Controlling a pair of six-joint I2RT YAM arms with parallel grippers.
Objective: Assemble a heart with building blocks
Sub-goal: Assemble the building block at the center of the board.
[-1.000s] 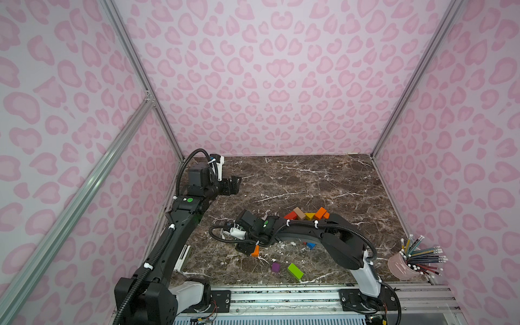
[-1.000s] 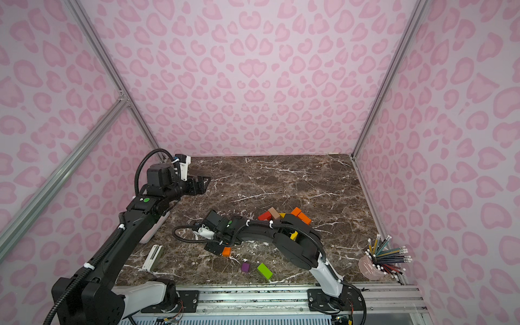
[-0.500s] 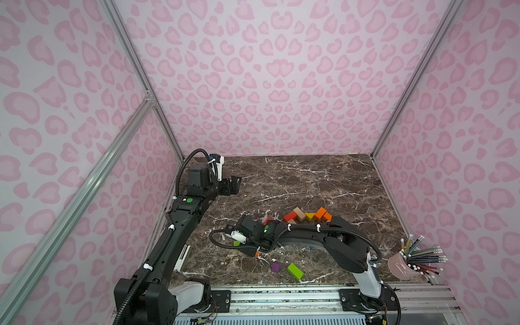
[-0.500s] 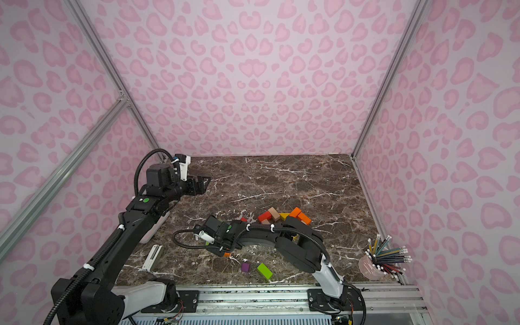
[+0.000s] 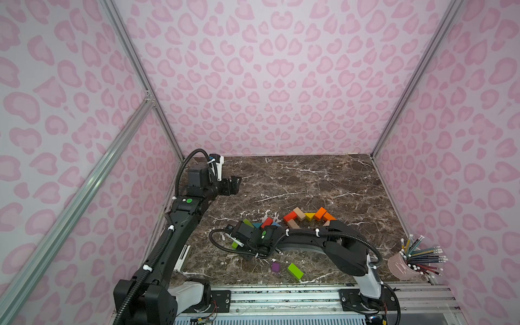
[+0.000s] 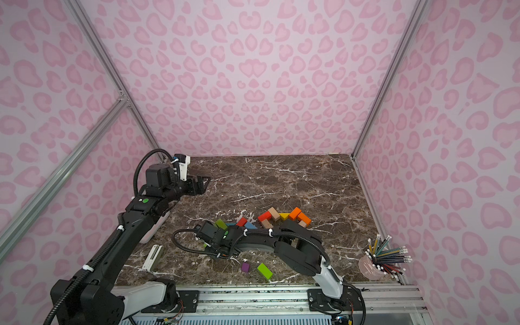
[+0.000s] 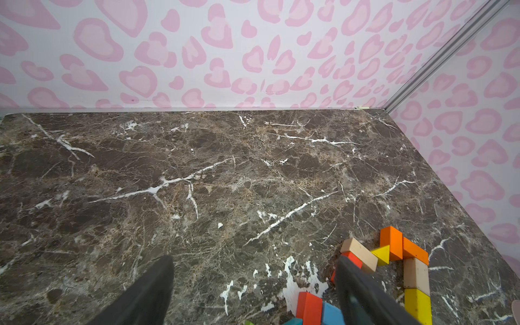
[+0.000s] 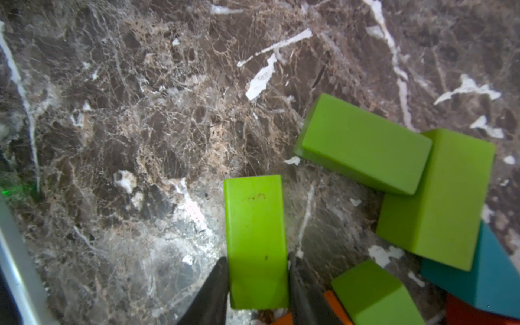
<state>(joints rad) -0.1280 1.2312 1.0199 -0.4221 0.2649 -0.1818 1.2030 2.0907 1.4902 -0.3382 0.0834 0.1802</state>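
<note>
My right gripper [image 8: 257,257] is low over the table's front middle, shut on a green brick [image 8: 254,213] that lies flat between its fingers. In a top view only a bit of that green brick [image 5: 235,244] shows under the right gripper [image 5: 239,239]. Beside it are more green bricks [image 8: 363,143], a teal block [image 8: 492,275] and a red block [image 5: 266,222]. Farther right, red [image 5: 289,216], tan [image 5: 299,213], yellow [image 5: 309,216] and orange [image 5: 320,213] blocks form a curved outline. My left gripper [image 5: 235,183] hangs open and empty at the back left, its fingers [image 7: 354,281] wide apart.
A purple cube [image 5: 275,266] and a green brick [image 5: 295,271] lie near the front edge. A pink cup of pencils [image 5: 399,266] stands at the front right corner. A white clip-like object [image 5: 182,257] lies by the left wall. Pink walls close three sides.
The right gripper's jaws have closed from wide apart onto the green brick, and the wrist has shifted slightly. The left arm has not moved.
</note>
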